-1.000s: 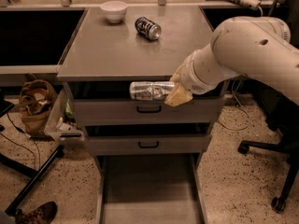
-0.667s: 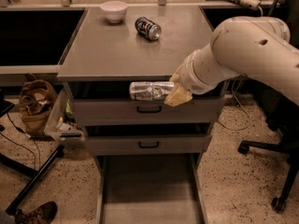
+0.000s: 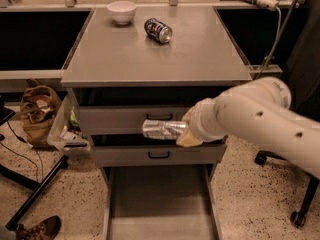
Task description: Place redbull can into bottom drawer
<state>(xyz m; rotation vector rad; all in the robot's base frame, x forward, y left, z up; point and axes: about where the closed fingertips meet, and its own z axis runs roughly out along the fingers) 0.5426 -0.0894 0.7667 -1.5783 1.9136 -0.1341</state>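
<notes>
The redbull can (image 3: 161, 129), slim and silver, lies sideways in my gripper (image 3: 186, 132), which is shut on its right end. The white arm (image 3: 255, 119) comes in from the right. The can hangs in front of the two shallow upper drawers, level with the gap between them, above the bottom drawer (image 3: 159, 204). The bottom drawer is pulled open and its flat grey floor shows, with nothing on it.
A shorter dark blue can (image 3: 158, 30) lies on the cabinet top, with a white bowl (image 3: 122, 11) behind it. A brown bag (image 3: 37, 109) and a bin sit left of the cabinet. A chair base (image 3: 299, 214) stands at the right, and a shoe (image 3: 40, 229) at the lower left.
The arm has moved down with the can, from in front of the top drawer to the gap between the two upper drawers. The view has not shifted.
</notes>
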